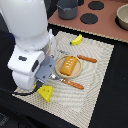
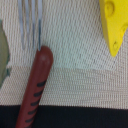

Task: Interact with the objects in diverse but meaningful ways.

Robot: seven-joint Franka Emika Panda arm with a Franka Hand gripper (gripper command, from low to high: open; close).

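My gripper (image 1: 45, 78) hangs low over the striped mat, between the cheese and the fork. The arm's bulk hides its fingers, and none show in the wrist view. A yellow cheese wedge (image 1: 46, 92) (image 2: 114, 25) lies on the mat's near corner beside it. A fork with silver tines (image 2: 30, 22) and a reddish-brown handle (image 1: 74, 84) (image 2: 35, 87) lies just past the gripper. A golden bread loaf (image 1: 69, 65) sits on a round plate (image 1: 59, 70). Farther back lies a yellow banana (image 1: 76, 40). The grey saucepan (image 1: 67, 9) stands at the back.
A second brown-handled utensil (image 1: 86, 58) lies behind the plate. A toy stove with black burners (image 1: 89, 18) and a bowl (image 1: 123, 17) stand at the back on the exterior view's right. Black table surrounds the mat (image 1: 100, 80).
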